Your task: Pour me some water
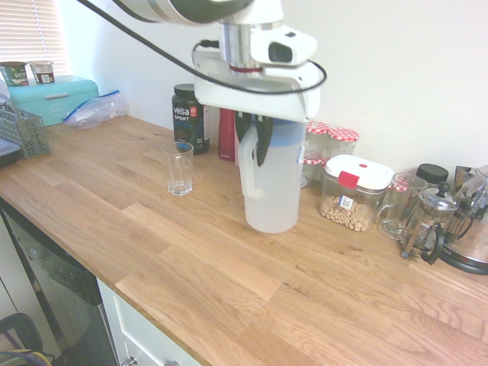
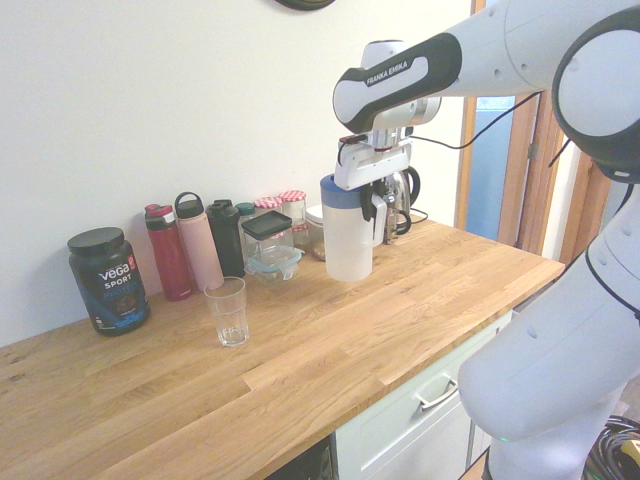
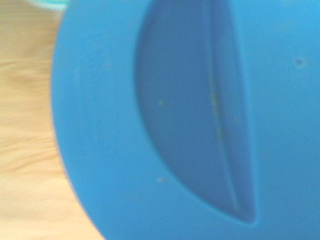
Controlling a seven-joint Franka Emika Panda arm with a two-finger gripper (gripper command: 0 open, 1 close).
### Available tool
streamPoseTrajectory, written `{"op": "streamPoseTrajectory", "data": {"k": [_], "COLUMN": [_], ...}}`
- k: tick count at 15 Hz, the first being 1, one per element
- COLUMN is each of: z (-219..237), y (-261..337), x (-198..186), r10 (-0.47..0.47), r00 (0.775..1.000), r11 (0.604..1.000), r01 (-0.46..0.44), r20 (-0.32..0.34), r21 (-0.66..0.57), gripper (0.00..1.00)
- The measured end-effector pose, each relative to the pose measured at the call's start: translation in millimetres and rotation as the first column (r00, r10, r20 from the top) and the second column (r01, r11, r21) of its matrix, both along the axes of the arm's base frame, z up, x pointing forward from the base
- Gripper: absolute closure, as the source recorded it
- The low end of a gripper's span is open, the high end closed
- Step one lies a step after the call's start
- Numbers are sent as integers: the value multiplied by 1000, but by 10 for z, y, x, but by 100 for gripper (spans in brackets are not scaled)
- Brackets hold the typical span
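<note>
Because the gripper pinches only the handle at the top of the water jug, fingers pressed tight on it, the tall white body hangs off to one side of the grip, and I judge it could swing or twist in the fingers when tilted; water might then slop from under the blue lid and miss the glass; the glass is narrow and light, so a nudge from the jug could tip it.

Taking the first exterior view from left to right: two tubs sit on a teal bread bin, contents unseen; a clear bag lies beside it; the empty glass stands on the worktop, with the dark Vega tub at its one o'clock; the jug, at the glass's three o'clock and well apart from it, looks just clear of the wood, its water level hidden by frosted plastic; red-lidded jars stand behind it; a clip-lid box holds pale round nuts or cereal; a French press seems empty
</note>
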State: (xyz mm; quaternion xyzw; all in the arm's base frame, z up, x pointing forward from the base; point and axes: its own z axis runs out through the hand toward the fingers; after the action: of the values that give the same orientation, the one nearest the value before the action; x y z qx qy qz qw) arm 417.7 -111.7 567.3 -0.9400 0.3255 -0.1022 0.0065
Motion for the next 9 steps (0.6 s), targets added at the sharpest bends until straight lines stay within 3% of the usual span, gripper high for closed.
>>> {"op": "streamPoseTrajectory", "data": {"k": [2,4,7,9], "z": [89,67,-77,-183], "y": [352,752,1253,1461], "x": [34,97,230,379], "r10": [118,233,395,470], "r00": [993,972,915,866], "r11": [992,970,910,860], "r01": [-118,-234,-402,-492], "r20": [0,-17,-86,-169], "r21": [-37,-65,-102,-133], "gripper": [100,100,100,100]}}
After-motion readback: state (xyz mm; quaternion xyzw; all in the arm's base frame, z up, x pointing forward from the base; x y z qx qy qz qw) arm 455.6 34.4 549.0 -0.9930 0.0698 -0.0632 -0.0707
